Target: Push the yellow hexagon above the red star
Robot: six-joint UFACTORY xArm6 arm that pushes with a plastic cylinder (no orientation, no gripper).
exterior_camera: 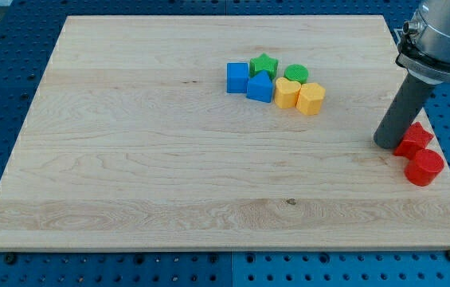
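The yellow hexagon (311, 99) sits at the right end of a cluster of blocks near the board's top middle, touching a yellow heart (287, 92). The red star (416, 138) lies at the board's right edge, partly hidden behind my rod. My tip (389, 145) rests on the board just left of the red star, touching or nearly touching it. The tip is well to the right of and below the yellow hexagon.
The cluster also holds a blue cube (237, 77), a green star (264, 64), a second blue block (260, 87) and a green cylinder (295, 74). A red cylinder (425, 167) sits just below the red star at the wooden board's right edge (446, 179).
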